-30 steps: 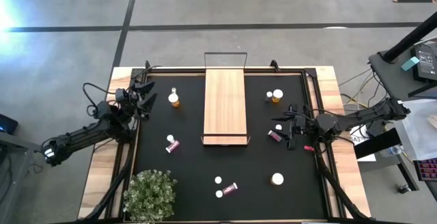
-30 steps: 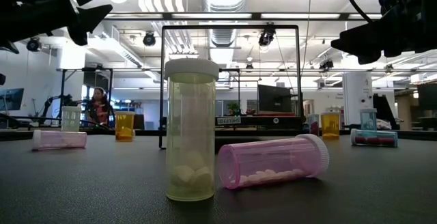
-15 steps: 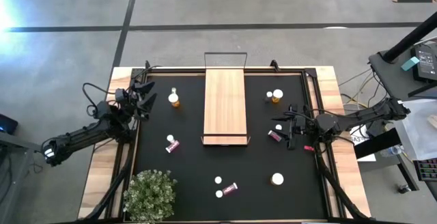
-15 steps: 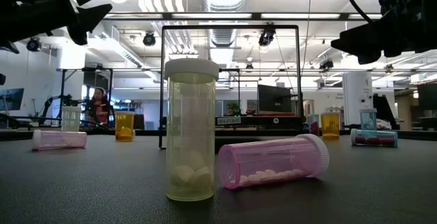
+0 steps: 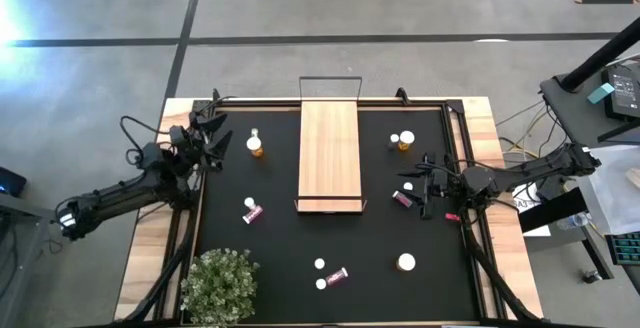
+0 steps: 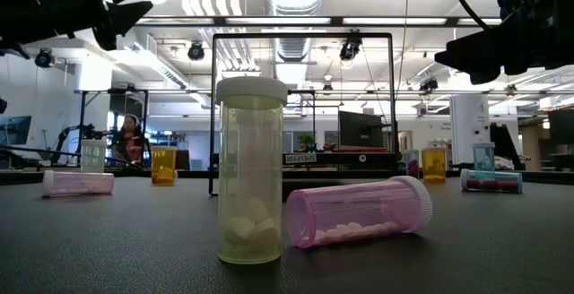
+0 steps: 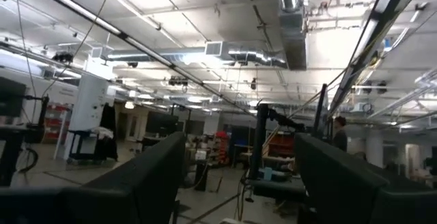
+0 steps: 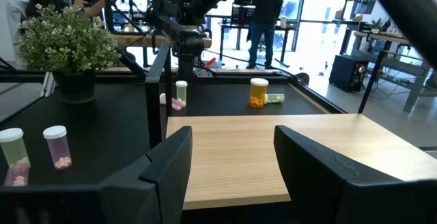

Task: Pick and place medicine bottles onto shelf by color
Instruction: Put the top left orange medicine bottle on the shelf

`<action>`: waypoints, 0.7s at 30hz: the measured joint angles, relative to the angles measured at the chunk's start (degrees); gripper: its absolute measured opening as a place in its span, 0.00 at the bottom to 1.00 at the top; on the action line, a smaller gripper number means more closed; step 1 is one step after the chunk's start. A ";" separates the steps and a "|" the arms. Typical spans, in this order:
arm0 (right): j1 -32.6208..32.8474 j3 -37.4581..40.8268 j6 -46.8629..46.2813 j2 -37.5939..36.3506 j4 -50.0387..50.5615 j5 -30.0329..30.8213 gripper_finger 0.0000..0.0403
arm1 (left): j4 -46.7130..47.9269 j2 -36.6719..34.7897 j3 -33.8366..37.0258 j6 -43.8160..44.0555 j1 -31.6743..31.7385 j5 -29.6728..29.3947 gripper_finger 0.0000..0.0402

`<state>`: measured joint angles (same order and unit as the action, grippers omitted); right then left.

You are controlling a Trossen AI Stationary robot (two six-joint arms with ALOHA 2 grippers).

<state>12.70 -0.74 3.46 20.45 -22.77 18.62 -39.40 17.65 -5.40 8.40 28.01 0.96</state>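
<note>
Black mat [image 5: 280, 238] under shelf [image 5: 329, 153] lengthwise front-to-back, left gripper [image 5: 216, 140] released, right gripper [image 5: 425, 186] empty, apart

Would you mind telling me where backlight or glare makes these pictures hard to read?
Low view: bright ceiling lights turn both arms into black silhouettes, while the upright pale bottle and lying pink bottle stay sharp. Left wrist view: ceiling lights dominate, its fingers dark and soft. High view: a white glare patch at the floor's left edge. Right wrist view: bright windows behind, shelf evenly lit.
</note>
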 joint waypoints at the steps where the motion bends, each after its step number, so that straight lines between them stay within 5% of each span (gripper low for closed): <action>1: -0.01 -0.01 0.00 0.02 -0.02 -0.01 0.49 | 0.14 1.18 -0.39 -0.01 0.00 -0.31 0.65; 11: 0.01 0.00 0.00 0.01 -0.01 0.00 0.49 | 9.72 14.29 -9.61 0.05 0.00 -10.58 0.65; 21: 0.00 0.00 0.00 0.00 -0.02 -0.01 0.49 | 33.32 30.28 -24.40 4.86 0.07 -21.13 0.65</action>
<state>12.70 -0.75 3.46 20.45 -22.79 18.62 -6.08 47.93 -29.80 13.26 28.08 -20.17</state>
